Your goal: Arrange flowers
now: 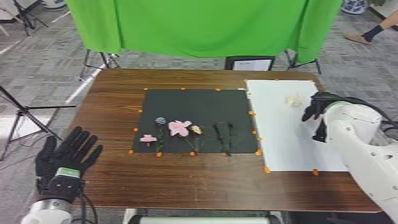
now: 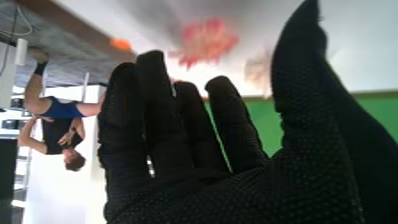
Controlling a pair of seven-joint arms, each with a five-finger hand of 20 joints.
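Flowers (image 1: 179, 128) between left hand (image 1: 62, 162) and right hand (image 1: 325, 100): four
Dark stems (image 1: 220, 136) between the hands: two
Black sheets (image 1: 195, 105) between the hands: one
White sheets (image 1: 289, 145) by right hand: one
Blurred blooms (image 2: 209, 40) near right hand: seemingly two

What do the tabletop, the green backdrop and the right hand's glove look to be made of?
Tabletop: brown wood or a wood laminate, judging by its streaky grain.
Green backdrop: probably matte cloth, as it hangs in folds.
Right hand's glove: black fabric, perhaps knitted or rubber-dotted, given its fine dotted texture.
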